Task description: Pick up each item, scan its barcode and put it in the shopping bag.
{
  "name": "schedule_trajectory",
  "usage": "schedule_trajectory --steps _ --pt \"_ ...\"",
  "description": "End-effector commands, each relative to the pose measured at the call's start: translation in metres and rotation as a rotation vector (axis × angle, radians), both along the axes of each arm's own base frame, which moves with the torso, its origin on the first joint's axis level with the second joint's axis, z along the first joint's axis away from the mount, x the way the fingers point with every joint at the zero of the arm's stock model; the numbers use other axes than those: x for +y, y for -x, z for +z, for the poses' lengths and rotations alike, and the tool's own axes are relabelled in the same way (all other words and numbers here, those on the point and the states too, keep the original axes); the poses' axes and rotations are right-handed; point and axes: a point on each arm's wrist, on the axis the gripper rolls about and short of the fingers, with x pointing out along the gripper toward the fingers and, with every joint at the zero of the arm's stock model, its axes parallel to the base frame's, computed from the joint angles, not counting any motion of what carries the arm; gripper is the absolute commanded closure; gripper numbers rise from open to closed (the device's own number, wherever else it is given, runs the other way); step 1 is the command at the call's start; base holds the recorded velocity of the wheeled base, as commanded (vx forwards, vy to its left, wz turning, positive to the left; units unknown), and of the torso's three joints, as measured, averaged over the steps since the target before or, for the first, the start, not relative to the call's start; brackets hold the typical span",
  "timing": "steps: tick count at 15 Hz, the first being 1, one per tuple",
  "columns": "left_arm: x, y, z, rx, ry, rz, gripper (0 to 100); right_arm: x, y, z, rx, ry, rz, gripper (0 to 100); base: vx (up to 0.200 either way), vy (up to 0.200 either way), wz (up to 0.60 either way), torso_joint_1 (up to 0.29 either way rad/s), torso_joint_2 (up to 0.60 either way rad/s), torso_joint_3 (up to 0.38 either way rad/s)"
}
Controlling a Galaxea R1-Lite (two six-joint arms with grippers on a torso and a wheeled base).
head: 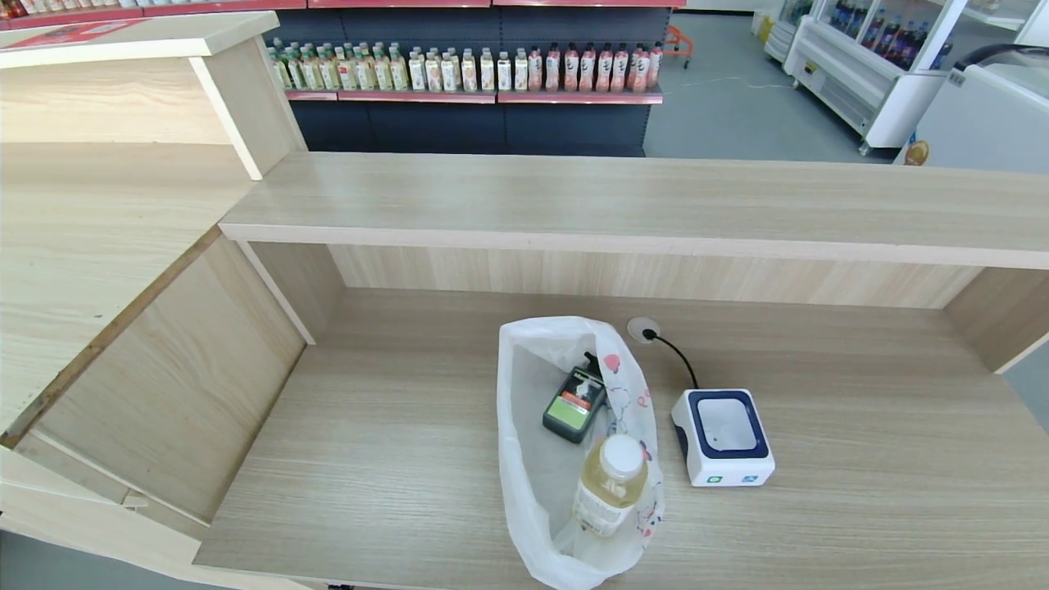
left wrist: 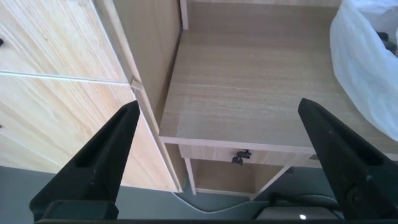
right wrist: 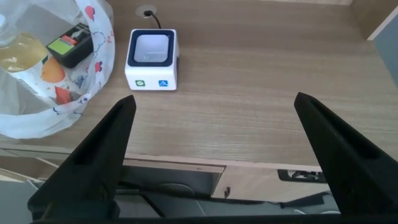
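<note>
right gripper (right wrist: 214, 99) wide open, empty, over desk (head: 860, 459) near edge; left gripper (left wrist: 219, 104) likewise. bottle (head: 610, 483) and dark box (head: 574, 403) are in shopping bag (head: 516, 426), bottle upright, just left of scanner (head: 723, 434); right arm likely nearer.

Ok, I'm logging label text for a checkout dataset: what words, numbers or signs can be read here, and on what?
No text reads clearly.
Clear plastic bottle of yellow drink: pale label, print too small.
Dark flat box with green panel: print blurred.
White scanner with dark blue frame: green and blue square icons, nothing legible.
Bottles on the far shelf: labels too small.
</note>
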Motion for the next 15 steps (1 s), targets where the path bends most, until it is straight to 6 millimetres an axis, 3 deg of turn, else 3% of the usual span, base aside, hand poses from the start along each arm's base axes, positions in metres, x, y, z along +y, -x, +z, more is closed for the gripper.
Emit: schedule_trajectory --steps 1,12,13,14,15 --pt "0.0 0.0 0.0 0.0 -0.001 0.001 0 0.0 -0.0003 0.0 0.004 0.0 0.0 0 0.0 -0.2 0.0 0.017 0.01 0.002" --pt "0.0 0.0 0.0 0.0 0.003 0.001 0 0.0 -0.0003 0.0 0.004 0.002 0.0 0 0.0 -0.2 0.0 0.001 0.0 0.003" --pt "0.0 0.0 0.0 0.0 0.005 0.001 0 0.0 -0.0003 -0.0002 0.005 -0.003 0.0 0 0.0 0.0 0.0 0.0 0.0 0.0" --pt "0.0 0.0 0.0 0.0 0.005 0.001 0 0.0 -0.0003 -0.0002 0.005 -0.008 0.0 100 0.0 0.0 0.0 0.0 0.0 0.0" --pt "0.0 0.0 0.0 0.0 0.005 0.001 0 0.0 -0.0003 -0.0002 0.005 0.002 0.0 100 0.0 0.0 0.0 0.0 0.0 0.0"
